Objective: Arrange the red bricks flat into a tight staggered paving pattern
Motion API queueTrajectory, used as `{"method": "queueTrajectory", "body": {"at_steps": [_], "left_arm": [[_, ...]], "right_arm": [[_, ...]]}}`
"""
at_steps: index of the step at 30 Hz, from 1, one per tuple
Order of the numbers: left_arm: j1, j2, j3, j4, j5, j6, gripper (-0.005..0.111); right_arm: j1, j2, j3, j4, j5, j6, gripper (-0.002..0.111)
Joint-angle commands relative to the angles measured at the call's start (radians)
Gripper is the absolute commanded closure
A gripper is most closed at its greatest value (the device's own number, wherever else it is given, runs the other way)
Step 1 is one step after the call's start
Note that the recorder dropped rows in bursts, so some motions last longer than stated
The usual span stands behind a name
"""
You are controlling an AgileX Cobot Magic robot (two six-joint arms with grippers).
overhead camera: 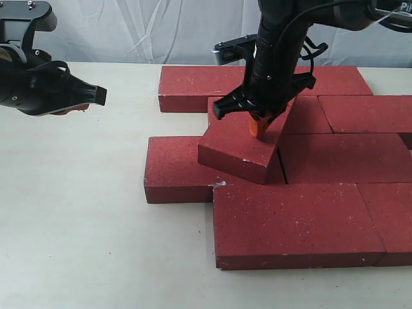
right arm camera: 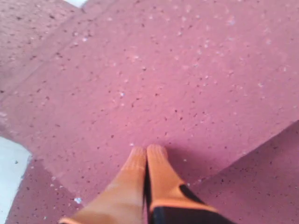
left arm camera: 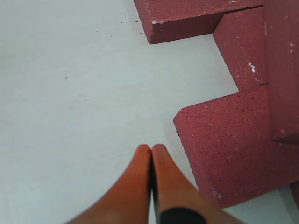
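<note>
The table [overhead camera: 77, 225] is bare across its left side, giving open passage up to the stepped edge of the red bricks [overhead camera: 296, 225], which fill the right. One tilted brick [overhead camera: 241, 151] sticks up above the flat rows mid-pattern, and the right pincer [overhead camera: 259, 131], fingers together, stands on its top face. The left pincer [overhead camera: 100, 95], fingers together, hangs over bare table.

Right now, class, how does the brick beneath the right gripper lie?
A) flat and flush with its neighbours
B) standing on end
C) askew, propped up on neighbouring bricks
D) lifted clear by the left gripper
C: the brick sits rotated and raised, overlapping the bricks under it, with the right gripper shut and tip-down on its top face.
</note>
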Motion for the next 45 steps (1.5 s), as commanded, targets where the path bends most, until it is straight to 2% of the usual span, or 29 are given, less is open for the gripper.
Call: {"method": "queueTrajectory", "body": {"at_steps": [1, 6, 14, 20, 25, 29, 37, 45], "left_arm": [[-0.005, -0.009, 0.002, -0.016, -0.007, 0.001, 0.107], [-0.005, -0.009, 0.002, -0.016, -0.007, 0.001, 0.107], [-0.005, -0.009, 0.002, -0.014, 0.005, 0.001, 0.107], [-0.005, -0.009, 0.002, -0.014, 0.003, 0.001, 0.107], [-0.005, -0.009, 0.002, -0.021, -0.004, 0.001, 0.107], [-0.005, -0.009, 0.002, -0.026, -0.016, 0.001, 0.107], [-0.005, -0.009, 0.002, -0.037, -0.016, 0.001, 0.107], [-0.005, -0.009, 0.002, -0.036, -0.018, 0.001, 0.107]], "right_arm": [[-0.004, -0.053, 0.004, -0.022, 0.008, -0.007, 0.109], [-0.004, -0.097, 0.004, -0.269, 0.008, 0.134, 0.109], [-0.013, -0.100, 0.071, -0.291, 0.008, 0.145, 0.109], [-0.083, -0.100, 0.223, -0.180, 0.005, 0.156, 0.109], [-0.094, -0.100, 0.323, -0.075, -0.090, 0.146, 0.109], [-0.071, -0.100, 0.343, 0.012, -0.154, 0.136, 0.109], [0.035, -0.100, 0.343, 0.243, -0.275, -0.016, 0.109], [0.066, -0.106, 0.339, 0.262, -0.315, -0.026, 0.109]]}}
